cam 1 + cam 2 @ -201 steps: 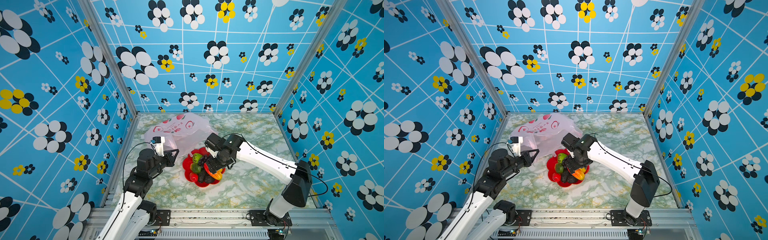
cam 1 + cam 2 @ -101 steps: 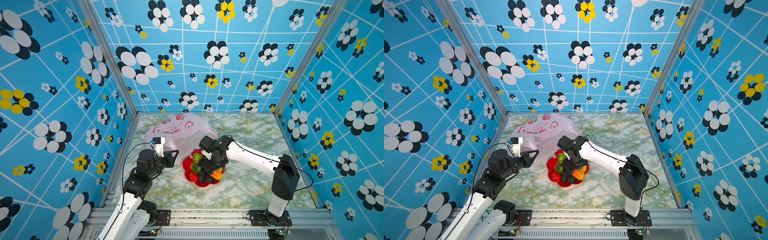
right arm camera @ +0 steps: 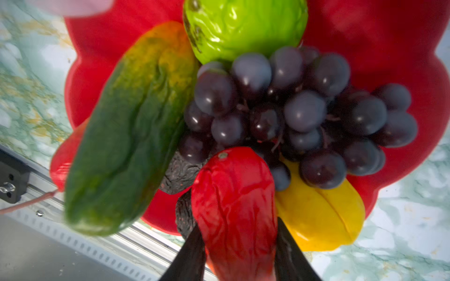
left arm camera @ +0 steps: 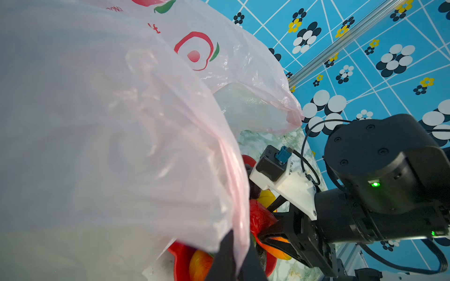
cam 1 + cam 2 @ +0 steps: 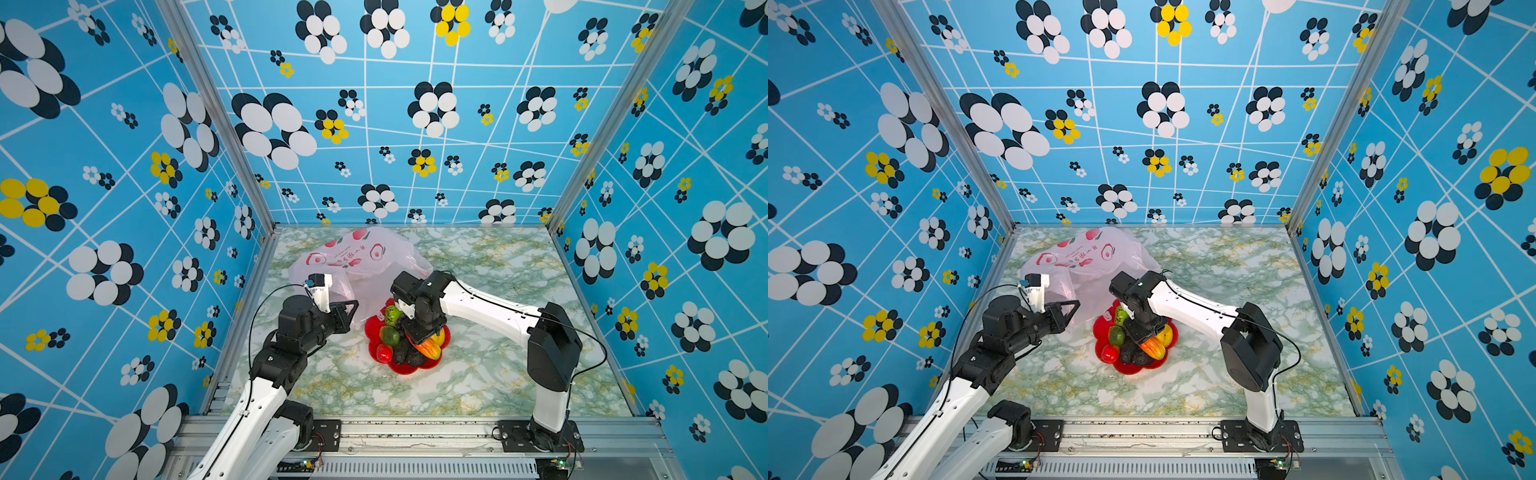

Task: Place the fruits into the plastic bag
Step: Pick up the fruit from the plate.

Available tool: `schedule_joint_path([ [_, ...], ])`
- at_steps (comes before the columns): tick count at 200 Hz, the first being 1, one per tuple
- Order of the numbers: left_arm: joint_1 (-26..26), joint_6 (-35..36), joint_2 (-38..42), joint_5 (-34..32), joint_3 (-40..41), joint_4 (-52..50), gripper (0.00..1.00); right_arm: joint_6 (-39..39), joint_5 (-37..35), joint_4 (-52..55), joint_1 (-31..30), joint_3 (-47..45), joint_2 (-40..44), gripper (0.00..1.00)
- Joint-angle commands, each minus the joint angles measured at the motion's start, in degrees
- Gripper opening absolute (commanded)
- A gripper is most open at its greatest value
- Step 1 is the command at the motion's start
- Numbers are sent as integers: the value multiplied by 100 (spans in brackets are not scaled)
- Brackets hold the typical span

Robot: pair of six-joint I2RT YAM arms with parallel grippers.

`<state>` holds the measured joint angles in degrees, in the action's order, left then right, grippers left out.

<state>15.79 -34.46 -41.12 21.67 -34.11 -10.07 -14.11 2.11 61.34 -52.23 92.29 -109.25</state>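
The fruits lie heaped on a red flower-shaped plate (image 5: 401, 368) in both top views. The pale-pink plastic bag (image 5: 357, 257) lies behind it, its near edge lifted by my left gripper (image 4: 237, 262), which is shut on the film. My right gripper (image 3: 238, 255) reaches down over the plate, both fingers pressed against the sides of the red-orange mango (image 3: 236, 199). Around the mango are the purple grape bunch (image 3: 292, 109), a yellow fruit (image 3: 321, 216), a green kiwi (image 3: 243, 26), a long green fruit (image 3: 131, 126) and a dark avocado (image 3: 181, 170). A small red one (image 5: 384, 352) sits at the plate's left.
The plate rests on the marbled green table (image 5: 498, 374), which is walled in by blue flowered panels on three sides. A metal rail (image 5: 415, 428) runs along the front edge. The bag's open mouth faces the plate, just left of my right arm (image 5: 490, 309).
My right gripper has shifted a little left over the plate, come down, and narrowed its jaws onto the mango. The left gripper has stayed put, holding the bag's edge.
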Motion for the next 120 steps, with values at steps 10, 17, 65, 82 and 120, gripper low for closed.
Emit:
schedule_joint_path([
  [10, 25, 107, -10, 65, 26, 206, 0, -3, 27, -36, -41, 85, 140, 31],
  [17, 21, 119, 6, 81, 23, 207, 0, -17, 26, -19, -42, 62, 212, 31],
  [65, 24, 176, 187, 65, 36, 207, 0, -392, 501, 3, 103, -311, 1136, 30],
  [82, 28, 225, 248, 65, 44, 208, 0, -824, 1112, -274, 308, -515, 1557, 30],
  [120, 27, 353, 375, 107, 9, 122, 0, -2163, 2486, -1515, 494, -702, 2029, 29],
])
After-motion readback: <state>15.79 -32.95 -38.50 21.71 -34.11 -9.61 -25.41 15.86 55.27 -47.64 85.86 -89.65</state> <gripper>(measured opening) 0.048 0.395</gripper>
